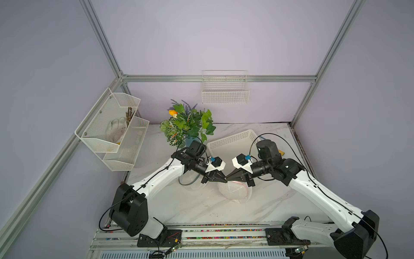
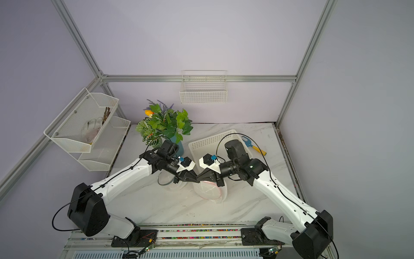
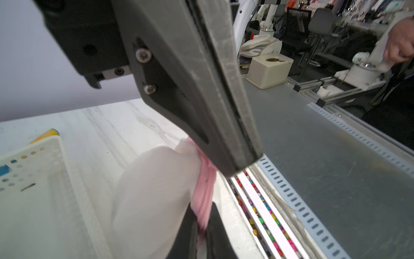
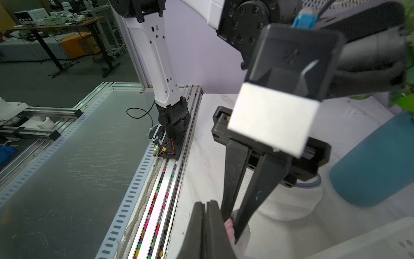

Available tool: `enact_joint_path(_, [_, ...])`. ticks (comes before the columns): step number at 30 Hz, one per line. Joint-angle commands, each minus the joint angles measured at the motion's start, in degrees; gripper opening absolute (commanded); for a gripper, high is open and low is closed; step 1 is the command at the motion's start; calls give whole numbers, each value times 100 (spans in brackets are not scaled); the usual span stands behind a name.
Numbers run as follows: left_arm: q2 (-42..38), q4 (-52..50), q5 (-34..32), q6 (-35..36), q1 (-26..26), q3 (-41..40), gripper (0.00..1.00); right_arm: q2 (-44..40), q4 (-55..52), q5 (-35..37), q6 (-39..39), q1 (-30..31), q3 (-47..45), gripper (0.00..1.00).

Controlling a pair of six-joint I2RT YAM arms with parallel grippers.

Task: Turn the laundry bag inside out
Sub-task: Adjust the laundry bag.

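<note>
Left gripper [image 1: 223, 179] and right gripper [image 1: 229, 178] were both clamped tip to tip on the pink edge [image 3: 206, 179] of the laundry bag [image 1: 233, 191], which drooped right below them.

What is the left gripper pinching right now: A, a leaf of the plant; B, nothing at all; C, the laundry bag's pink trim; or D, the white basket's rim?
C: in the left wrist view the pink trim of the laundry bag runs down between the closed fingers of the left gripper.
</note>
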Motion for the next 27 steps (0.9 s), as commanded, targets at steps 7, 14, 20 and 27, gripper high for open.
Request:
enact_joint_path(7, [-256, -241, 394, -425, 127, -58, 0, -1622, 1007, 1073, 667, -30, -1346, 0])
enact_joint_path(14, [-394, -414, 186, -621, 146, -193, 0, -2232, 879, 1506, 683, -34, -1802, 0])
enact_joint_path(20, [-651, -149, -826, -1259, 48, -3, 0, -2433, 1929, 1641, 1577, -31, -2139, 22])
enact_joint_path(27, [-1451, 867, -2304, -2080, -203, -324, 0, -3175, 2570, 3235, 4214, -28, -2309, 64])
